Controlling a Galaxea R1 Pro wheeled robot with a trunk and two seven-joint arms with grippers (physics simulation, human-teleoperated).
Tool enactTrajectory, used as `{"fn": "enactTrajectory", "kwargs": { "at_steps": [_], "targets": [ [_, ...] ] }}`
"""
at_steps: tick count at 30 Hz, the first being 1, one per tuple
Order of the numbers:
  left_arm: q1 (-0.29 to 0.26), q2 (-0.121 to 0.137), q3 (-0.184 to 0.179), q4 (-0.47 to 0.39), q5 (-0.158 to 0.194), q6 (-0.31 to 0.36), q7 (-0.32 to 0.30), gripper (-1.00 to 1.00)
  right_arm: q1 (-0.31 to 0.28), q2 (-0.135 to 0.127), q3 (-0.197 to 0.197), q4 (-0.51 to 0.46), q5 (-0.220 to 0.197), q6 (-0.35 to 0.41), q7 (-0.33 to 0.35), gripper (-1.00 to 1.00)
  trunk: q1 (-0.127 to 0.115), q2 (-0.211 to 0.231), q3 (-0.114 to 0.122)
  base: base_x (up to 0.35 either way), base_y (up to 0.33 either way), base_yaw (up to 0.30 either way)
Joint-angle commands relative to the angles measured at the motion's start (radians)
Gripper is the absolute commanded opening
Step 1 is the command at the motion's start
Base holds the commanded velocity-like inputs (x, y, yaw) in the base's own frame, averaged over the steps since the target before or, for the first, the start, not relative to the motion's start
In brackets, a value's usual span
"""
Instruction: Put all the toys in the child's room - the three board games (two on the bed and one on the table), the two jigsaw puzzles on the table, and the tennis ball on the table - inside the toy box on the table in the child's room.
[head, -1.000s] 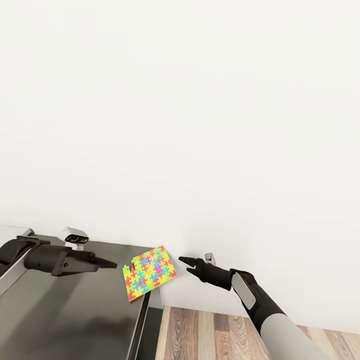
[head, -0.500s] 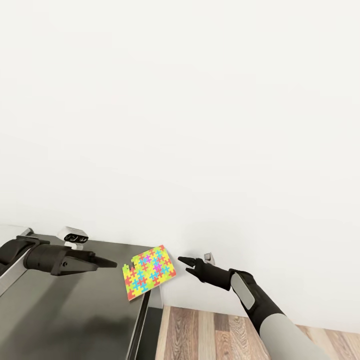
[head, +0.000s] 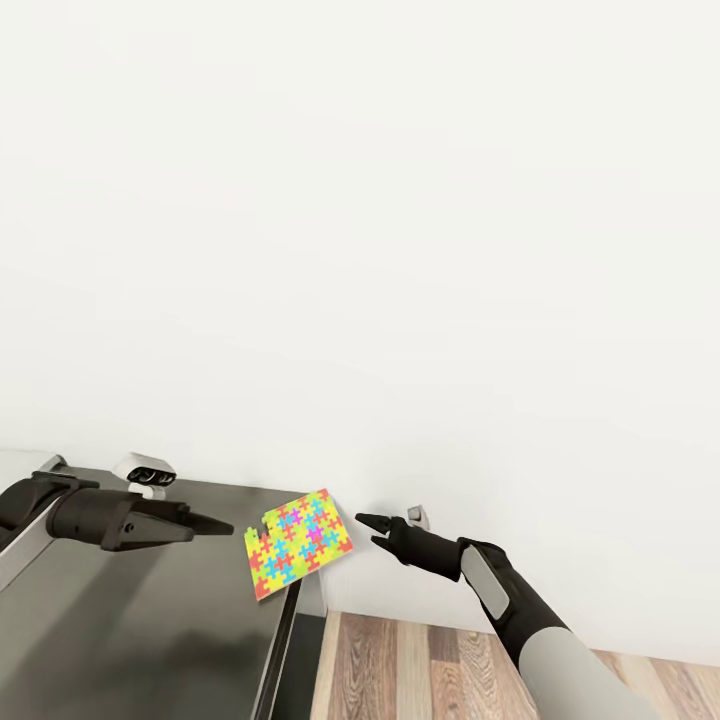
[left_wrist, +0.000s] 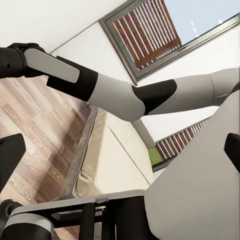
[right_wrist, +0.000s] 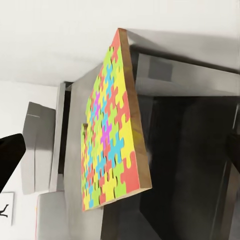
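While jaws gape, jigsaw puzzle (head: 297, 543) lies between

a jigsaw puzzle (head: 298, 542) sits tilted at the dark tabletop's (head: 130, 620) right edge, overhanging it. the left gripper (head: 215, 525) points at it from just beside; the right gripper (head: 366, 521) hovers near its other side. wood floor (head: 420, 665) lies below the white wall (head: 400, 250).

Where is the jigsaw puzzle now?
In the head view, the jigsaw puzzle lies at the dark table's right corner, overhanging the edge, between the left gripper and right gripper.
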Motion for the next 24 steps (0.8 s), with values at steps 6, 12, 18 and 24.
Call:
{"fn": "enactTrajectory", "kwargs": {
  "at_steps": [6,12,18,24],
  "targets": [
    [0.000,0.006,-0.003,0.001,0.051,0.010,-0.003,1.00,-0.001,0.000,0.002,0.000,-0.007,0.008,-0.001,1.00,0.000,-0.001,-0.001,0.000,0.000,0.000],
    [0.000,0.007,-0.002,0.001,0.063,0.010,-0.003,1.00,-0.001,0.000,0.002,0.000,-0.007,0.008,-0.001,1.00,0.000,-0.001,-0.001,0.000,0.000,0.000],
    [0.000,0.007,-0.003,0.002,0.065,0.009,-0.003,1.00,0.000,0.000,0.002,0.000,-0.007,0.010,-0.001,1.00,0.000,-0.001,-0.001,-0.040,0.032,0.000],
    [0.000,0.007,-0.002,0.002,0.065,0.009,-0.003,1.00,-0.001,0.000,0.002,0.000,-0.007,0.011,-0.001,1.00,0.000,-0.001,-0.001,-0.027,0.022,0.000]
  ]
}}
